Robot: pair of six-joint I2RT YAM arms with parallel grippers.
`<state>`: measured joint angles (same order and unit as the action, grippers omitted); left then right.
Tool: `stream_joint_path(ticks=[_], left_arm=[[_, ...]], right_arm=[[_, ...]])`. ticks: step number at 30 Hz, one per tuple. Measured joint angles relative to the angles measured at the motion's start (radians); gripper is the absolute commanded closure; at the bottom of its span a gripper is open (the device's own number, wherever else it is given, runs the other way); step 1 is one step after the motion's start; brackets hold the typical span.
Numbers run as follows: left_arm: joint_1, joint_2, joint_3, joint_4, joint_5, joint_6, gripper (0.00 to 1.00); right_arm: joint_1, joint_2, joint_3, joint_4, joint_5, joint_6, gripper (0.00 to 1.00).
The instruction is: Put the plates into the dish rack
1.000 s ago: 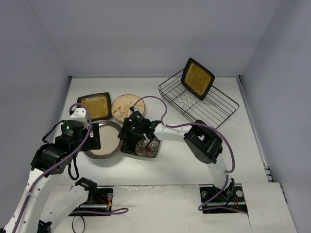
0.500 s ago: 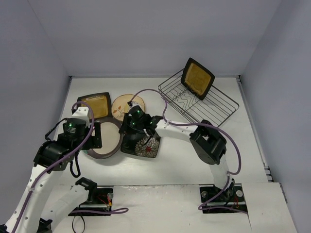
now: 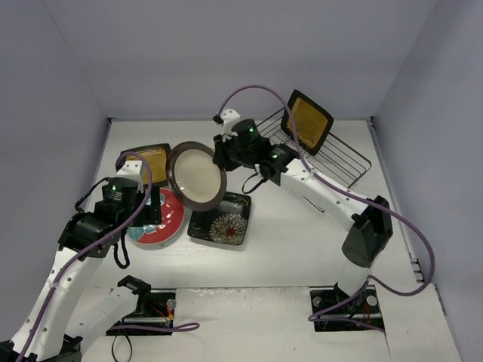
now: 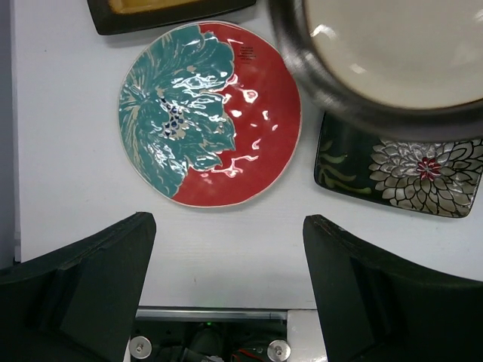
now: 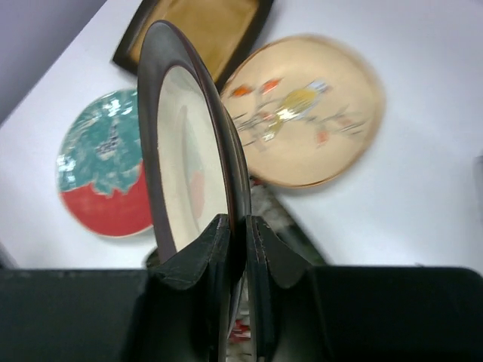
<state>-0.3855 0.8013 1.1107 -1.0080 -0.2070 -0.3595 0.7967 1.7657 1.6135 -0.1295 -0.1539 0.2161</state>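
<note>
The round cream plate with the brown rim is off the table, held on edge with its cream face turned toward the near left. The right claw grips it at its right rim. In the right wrist view the right claw is closed tight on that rim, one finger on the cream face and one on the dark back, and the cream plate rises straight up from between them.

Below it on the white table lie four more plates:
- The small beige plate with a leaf pattern is seen only from the right wrist.
- A square amber plate lies to the far left.
- The red-teal floral plate lies to the near left.
- The dark rectangular plate with white flowers lies just right of the floral one.

The left claw hangs over the red-teal plate's near edge with its fingers spread wide and nothing between them. From its own camera the left claw shows bare table in the gap.

The black wire dish rack sits at the far right, well apart from the held plate. A second square amber plate stands tilted at its far end.
</note>
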Motion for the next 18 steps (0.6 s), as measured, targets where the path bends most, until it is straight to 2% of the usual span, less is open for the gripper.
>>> stream_joint_path(ticks=[10,16,18], left_arm=[[0.0,0.044,0.0,0.051,0.017,0.0,0.2],[0.0,0.079,0.0,0.079,0.028,0.0,0.2],[0.0,0.084,0.0,0.086,0.029,0.0,0.16]], right_arm=[[-0.152,-0.199,0.053,-0.056,0.135,-0.449,1.0],[-0.348,-0.212,0.063,-0.039,0.111,-0.634,1.0],[-0.424,-0.212,0.063,-0.038,0.092,-0.68,1.0]])
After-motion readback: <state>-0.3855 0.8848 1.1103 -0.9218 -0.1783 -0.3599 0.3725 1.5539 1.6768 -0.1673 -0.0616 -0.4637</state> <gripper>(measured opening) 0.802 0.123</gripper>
